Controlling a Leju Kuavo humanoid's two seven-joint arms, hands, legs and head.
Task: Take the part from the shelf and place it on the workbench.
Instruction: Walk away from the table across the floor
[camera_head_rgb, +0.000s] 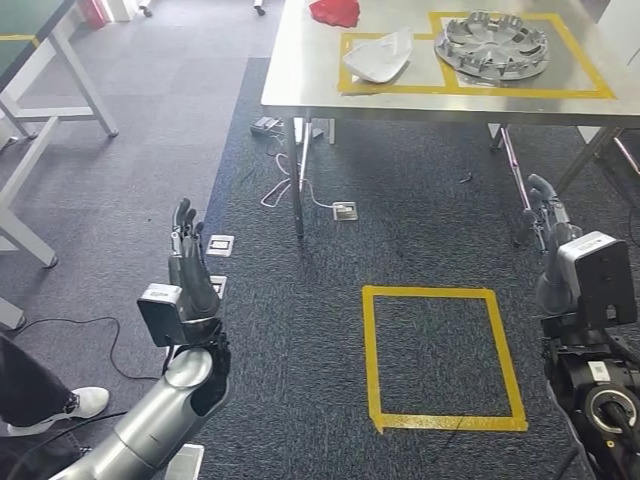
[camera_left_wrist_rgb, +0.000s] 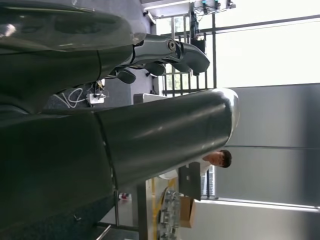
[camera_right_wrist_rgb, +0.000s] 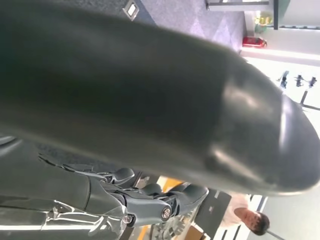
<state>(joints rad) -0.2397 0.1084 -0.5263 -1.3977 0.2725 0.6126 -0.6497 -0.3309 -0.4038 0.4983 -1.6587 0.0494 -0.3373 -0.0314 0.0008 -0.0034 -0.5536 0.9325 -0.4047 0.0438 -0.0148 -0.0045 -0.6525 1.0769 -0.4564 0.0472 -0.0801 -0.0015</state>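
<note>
A steel workbench (camera_head_rgb: 309, 85) stands ahead at the top of the head view. On it a silver wheel cover (camera_head_rgb: 491, 46) lies inside a yellow taped box, and a white moulded part (camera_head_rgb: 379, 56) lies in the taped box beside it. My left hand (camera_head_rgb: 189, 265) is raised at the lower left, fingers extended and apart, holding nothing. My right hand (camera_head_rgb: 549, 225) is raised at the right, also holding nothing. The left wrist view shows my thumb and fingers (camera_left_wrist_rgb: 177, 52) spread with nothing between them. The right wrist view shows my fingers (camera_right_wrist_rgb: 162, 197) likewise bare.
A yellow taped square (camera_head_rgb: 441, 355) marks the dark carpet between me and the workbench. Cables and floor sockets (camera_head_rgb: 343, 210) lie by the bench leg. A red object (camera_head_rgb: 333, 11) sits on the bench's far side. Another table (camera_head_rgb: 45, 60) stands at the left. A person (camera_left_wrist_rgb: 217, 159) stands beyond the bench.
</note>
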